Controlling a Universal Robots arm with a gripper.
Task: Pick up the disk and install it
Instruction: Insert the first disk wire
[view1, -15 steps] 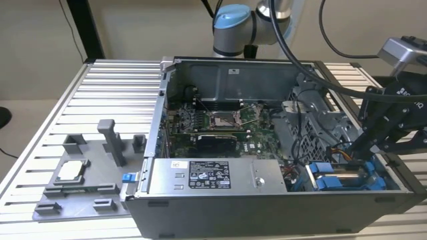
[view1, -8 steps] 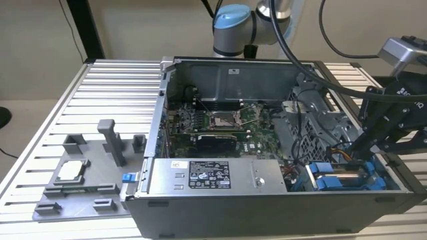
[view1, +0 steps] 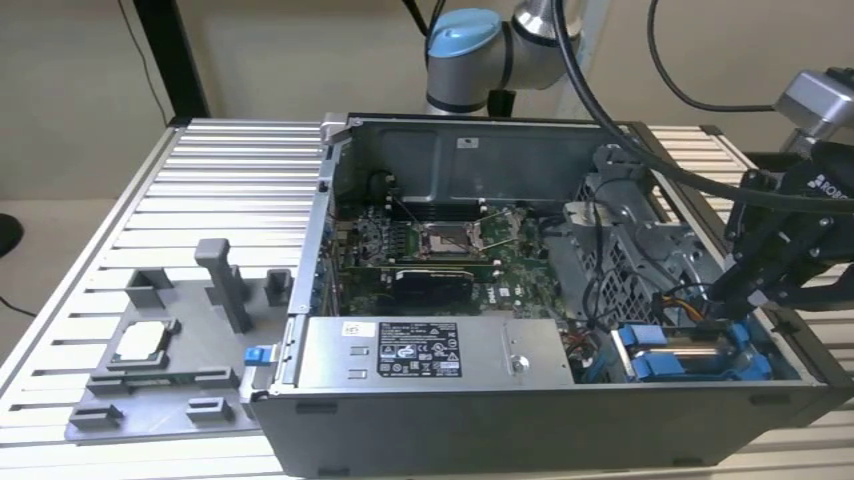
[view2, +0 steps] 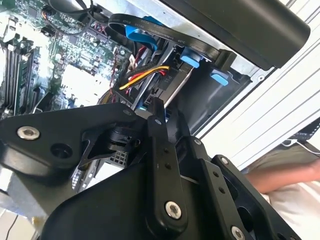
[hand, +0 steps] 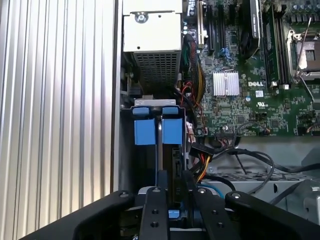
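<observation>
The disk (view1: 687, 355), silver-grey in a bright blue bracket, sits in the drive bay at the front corner of the open computer case (view1: 467, 150), at the exterior view's right. My gripper (view1: 737, 308) reaches down onto the end of the disk farthest from the power supply. In the first wrist view the black fingers (hand: 152, 210) straddle the disk's thin edge (hand: 175, 155), and the gripper (hand: 172, 192) is open. In the second wrist view one finger (view2: 159, 130) lies against the disk's silver face (view2: 177, 87).
The power supply (view1: 400, 350) with its white label lies beside the bay. Red, yellow and black cables (hand: 200, 160) run close to the disk. The motherboard (view1: 441, 240) fills the case floor. A grey fixture (view1: 160, 350) stands on the ribbed table (view1: 227, 180). A person's arm (view2: 280, 175) is nearby.
</observation>
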